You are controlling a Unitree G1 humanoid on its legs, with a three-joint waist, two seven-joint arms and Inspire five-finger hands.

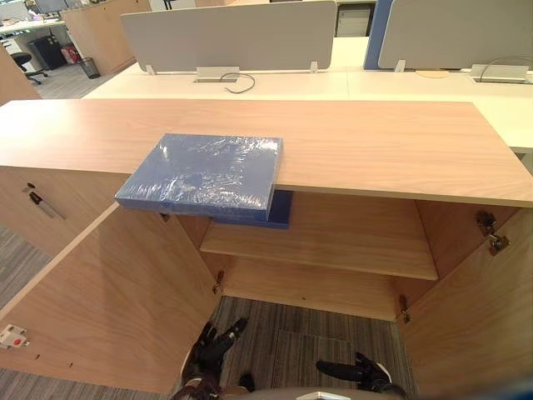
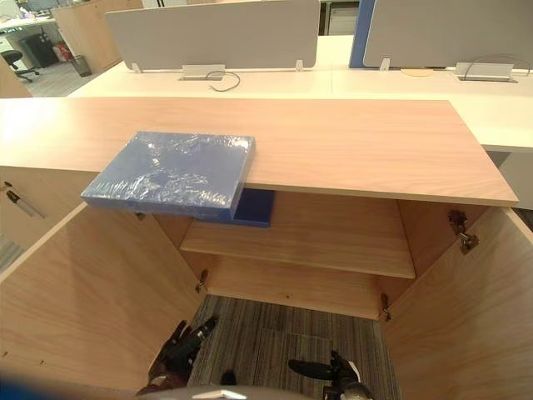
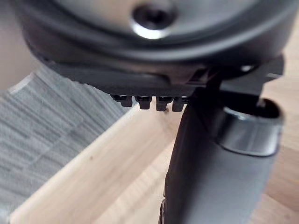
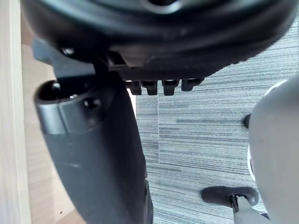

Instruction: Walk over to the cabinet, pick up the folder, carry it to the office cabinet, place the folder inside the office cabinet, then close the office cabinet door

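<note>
Folder lies on the worktop, overhanging its front edge above the open cabinet. Left hand and right hand hang slack, empty. Pickup, placing and closing all remain.

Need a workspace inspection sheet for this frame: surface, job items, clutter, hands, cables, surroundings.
Surface: wooden cabinet top, carries the folder.
Job's things: blue folder, plastic-wrapped, lies flat on the top with its near part overhanging the front edge. The left door and right door are both open.
Clutter: second blue item inside the cabinet, partly hidden by the overhang.
Hands: left hand and right hand hang low over the carpet, open, holding nothing.
Cables: black cable on the white desk behind.
Surroundings: grey divider screens, office chair.
</note>
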